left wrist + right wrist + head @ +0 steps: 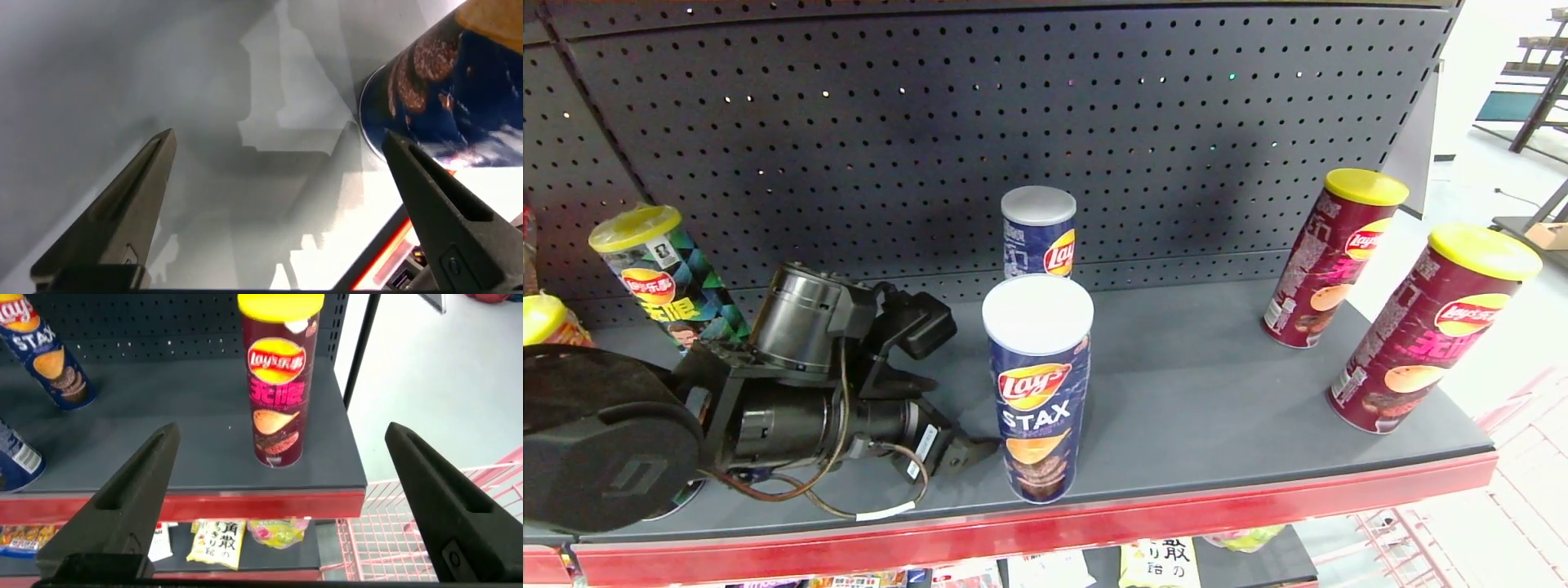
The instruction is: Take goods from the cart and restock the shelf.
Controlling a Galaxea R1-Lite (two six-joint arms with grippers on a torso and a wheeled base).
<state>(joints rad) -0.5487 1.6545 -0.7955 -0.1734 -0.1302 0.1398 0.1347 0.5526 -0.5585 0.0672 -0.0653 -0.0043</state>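
A grey shelf (1201,408) with a red front lip carries the chip cans. A blue white-lidded can (1037,384) stands near the front edge, and a second blue can (1039,233) stands behind it by the pegboard. My left gripper (968,449) lies low on the shelf just left of the front blue can. In the left wrist view this gripper (279,137) is open and holds nothing, with the blue can's base (441,98) just beyond one finger. My right gripper (282,429) is open and empty in front of the shelf, facing a maroon yellow-lidded can (278,384).
Two maroon cans (1331,257) (1429,327) stand at the shelf's right end. A green-patterned can (666,278) leans at the back left. Bare shelf lies between the blue and maroon cans. A pink wire cart (392,531) sits below right, and packets (216,539) lie on the lower shelf.
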